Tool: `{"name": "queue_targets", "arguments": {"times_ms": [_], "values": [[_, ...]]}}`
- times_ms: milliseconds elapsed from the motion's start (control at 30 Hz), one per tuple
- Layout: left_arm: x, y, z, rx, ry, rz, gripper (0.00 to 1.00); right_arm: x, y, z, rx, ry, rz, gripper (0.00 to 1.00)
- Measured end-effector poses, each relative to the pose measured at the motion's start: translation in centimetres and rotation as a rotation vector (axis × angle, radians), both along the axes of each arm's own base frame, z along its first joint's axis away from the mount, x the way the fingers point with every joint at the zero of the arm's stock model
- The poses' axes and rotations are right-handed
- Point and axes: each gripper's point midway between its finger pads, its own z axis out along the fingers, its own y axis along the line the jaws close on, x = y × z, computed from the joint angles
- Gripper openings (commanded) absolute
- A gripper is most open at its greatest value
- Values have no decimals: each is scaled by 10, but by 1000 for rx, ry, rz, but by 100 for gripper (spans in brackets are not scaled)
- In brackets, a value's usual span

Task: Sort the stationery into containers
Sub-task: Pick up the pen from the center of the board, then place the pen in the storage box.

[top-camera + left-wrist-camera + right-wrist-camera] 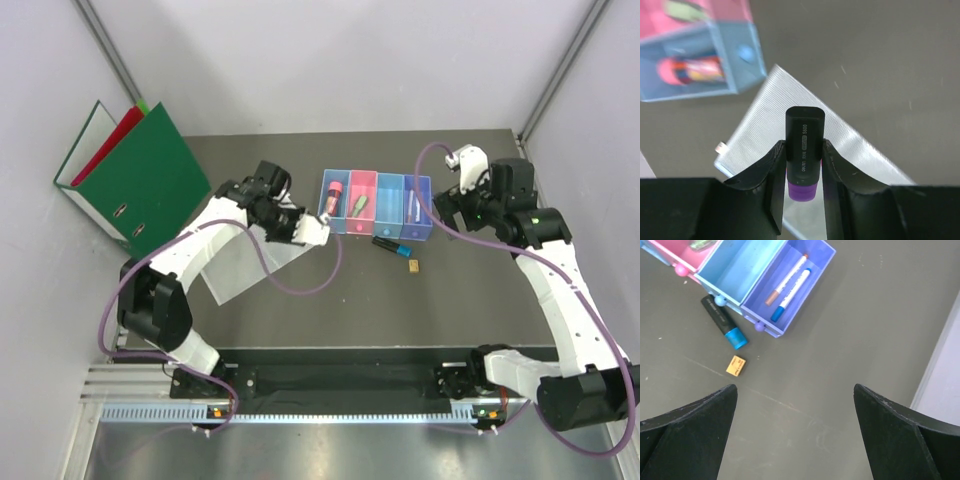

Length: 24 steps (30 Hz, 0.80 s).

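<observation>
My left gripper (803, 144) is shut on a black marker (804, 127) with a purple end, held above the clear sleeve (765, 120). It hangs just left of the containers (375, 228), a row of light blue, pink, blue and purple bins. The light blue bin (747, 75) holds a pink-capped glue stick (690, 70). In the pink bin lies a green highlighter (360, 204), and the purple bin (771, 326) holds two pens (790, 285). A black marker with a blue cap (722, 320) and a tan block (735, 365) lie on the table in front of the bins. My right gripper (795, 387) is open over bare table right of the bins.
Green and red ring binders (140, 180) lean against the left wall. The clear sleeve (240, 265) lies flat under the left arm. The grey side wall (940, 370) stands close to the right gripper.
</observation>
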Motion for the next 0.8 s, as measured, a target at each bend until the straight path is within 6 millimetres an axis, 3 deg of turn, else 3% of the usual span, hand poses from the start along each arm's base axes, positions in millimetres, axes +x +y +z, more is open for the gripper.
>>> {"name": "queue_targets", "arguments": {"times_ms": [200, 267, 567, 800], "values": [[22, -81, 58, -323, 91, 166, 0, 5, -22, 10, -51, -84, -122, 100], [29, -106, 64, -405, 156, 214, 0, 3, -31, 12, -68, -116, -169, 100], [67, -204, 51, -656, 506, 465, 0, 3, -46, 6, -89, -146, -259, 100], [112, -254, 51, -811, 609, 572, 0, 4, -47, -4, -91, -136, -272, 100]]}}
